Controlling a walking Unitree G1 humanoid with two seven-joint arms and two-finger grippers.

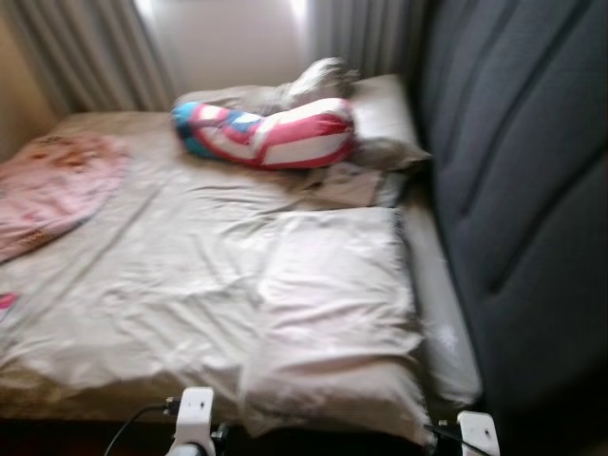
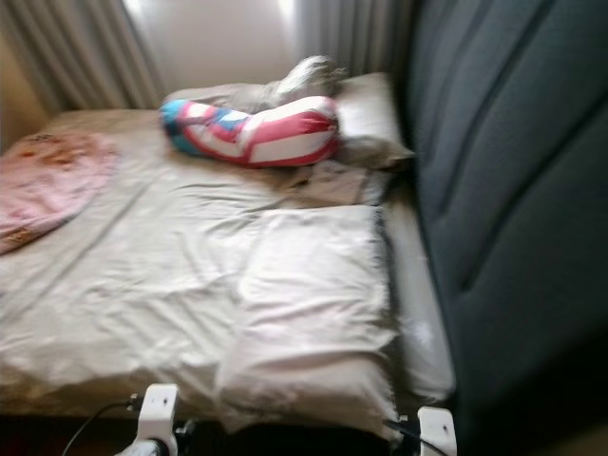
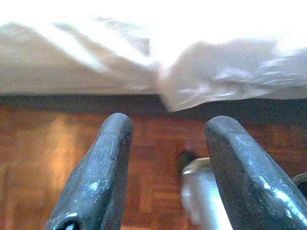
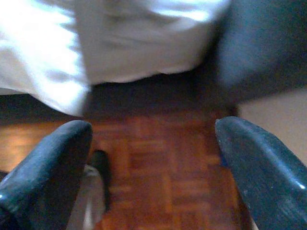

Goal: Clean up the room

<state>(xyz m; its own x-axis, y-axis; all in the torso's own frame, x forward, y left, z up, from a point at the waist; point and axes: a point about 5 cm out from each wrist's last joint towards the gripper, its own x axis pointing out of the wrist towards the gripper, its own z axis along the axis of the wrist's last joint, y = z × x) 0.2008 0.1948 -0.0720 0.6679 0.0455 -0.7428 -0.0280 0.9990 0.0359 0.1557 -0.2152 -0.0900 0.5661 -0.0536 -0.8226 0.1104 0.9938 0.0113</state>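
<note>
Left gripper (image 3: 165, 167): we see its fingers spread, empty, over parquet floor (image 3: 43, 158).
Right gripper (image 4: 153, 163): likewise parted, empty.
Pillow (image 1: 332, 313): ahead, overhanging bed (image 1: 142, 275).
Striped bolster (image 1: 271, 133): beyond.
Writing: we read none.

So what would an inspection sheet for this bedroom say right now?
Surface: bed with a rumpled beige sheet.
Job's things: near pillow at the bed's edge; striped bolster and far pillow at the far end; pink blanket on the left.
Clutter: nothing seen on the wooden floor.
Grippers: left gripper and right gripper open, low over the floor.
Cables: black cable by the left arm.
Surroundings: dark headboard, curtains.
</note>
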